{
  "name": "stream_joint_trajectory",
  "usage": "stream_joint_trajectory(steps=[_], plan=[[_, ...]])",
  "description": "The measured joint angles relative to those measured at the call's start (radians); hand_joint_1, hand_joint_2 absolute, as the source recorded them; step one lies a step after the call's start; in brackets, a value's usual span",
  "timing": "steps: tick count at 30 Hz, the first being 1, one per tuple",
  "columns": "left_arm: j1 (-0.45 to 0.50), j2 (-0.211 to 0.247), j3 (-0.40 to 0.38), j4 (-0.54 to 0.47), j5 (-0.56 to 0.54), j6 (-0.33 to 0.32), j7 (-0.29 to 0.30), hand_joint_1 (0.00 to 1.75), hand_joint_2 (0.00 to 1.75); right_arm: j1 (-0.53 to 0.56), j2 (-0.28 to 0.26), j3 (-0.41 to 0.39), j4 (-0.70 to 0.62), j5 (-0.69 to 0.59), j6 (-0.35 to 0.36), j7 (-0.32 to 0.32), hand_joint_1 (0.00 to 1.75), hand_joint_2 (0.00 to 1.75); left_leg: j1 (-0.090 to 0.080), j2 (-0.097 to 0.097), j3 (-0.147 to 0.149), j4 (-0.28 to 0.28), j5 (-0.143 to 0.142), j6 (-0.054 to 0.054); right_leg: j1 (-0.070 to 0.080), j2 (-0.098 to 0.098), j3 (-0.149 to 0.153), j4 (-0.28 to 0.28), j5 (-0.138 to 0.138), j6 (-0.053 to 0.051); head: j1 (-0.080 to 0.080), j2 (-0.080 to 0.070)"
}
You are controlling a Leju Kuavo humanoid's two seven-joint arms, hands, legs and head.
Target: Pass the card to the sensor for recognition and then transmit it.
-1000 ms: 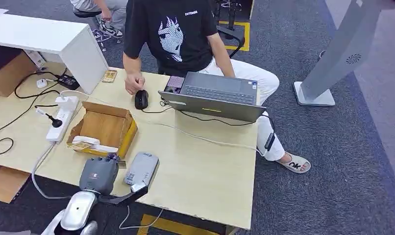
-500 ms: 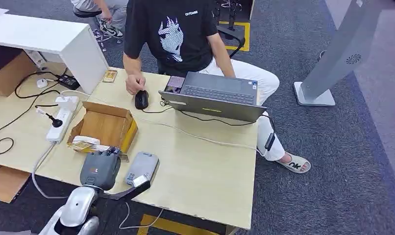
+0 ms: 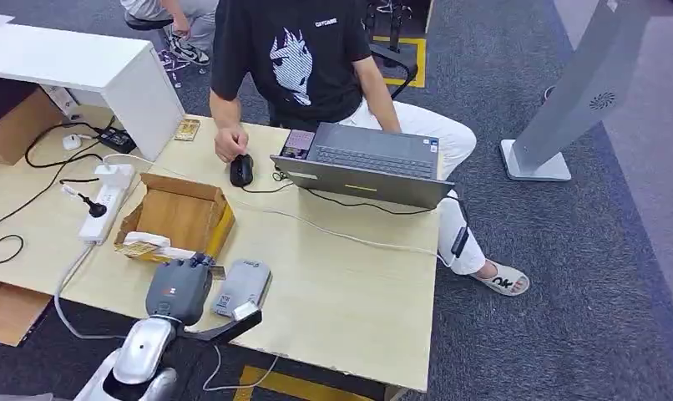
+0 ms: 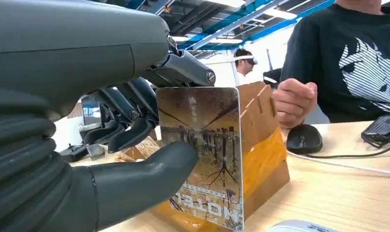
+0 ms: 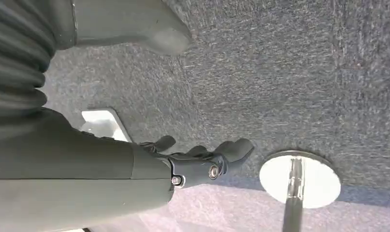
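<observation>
I pinch the card [image 4: 202,154] in my left hand [image 3: 179,288], thumb [image 4: 149,169] flat on its printed face and the darker fingers [image 4: 130,130] behind it. It stands upright just in front of the cardboard box [image 3: 179,219] and beside the grey sensor [image 3: 242,286], which lies on the table [image 3: 350,301] next to that box.

The card looks thin, light and stiff, with a glossy face that could slip, so I judge the best hold is well in from one edge, leaving most of the face free for the sensor.

From the head view my hand covers the card almost wholly. At my wrist the sensor is cut off to a pale sliver [image 4: 299,226] at the frame edge, so I cannot judge the gap between card and sensor.

My right hand [image 5: 202,162] hangs over carpet, fingers open and holding nothing.
</observation>
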Motion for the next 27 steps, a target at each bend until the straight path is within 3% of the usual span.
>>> stream_joint_trajectory(steps=[27], plan=[[-0.075,-0.045,-0.056,0.133,-0.029,0.016,-0.003,1.75,1.75,-0.053,0.000,-0.083,0.060,0.071,0.005,-0.077,0.00,1.75,0.000,-0.002,0.000,0.000,0.000,0.000,0.000,-0.001,0.001,0.000,0.000,0.000,0.000,0.000]])
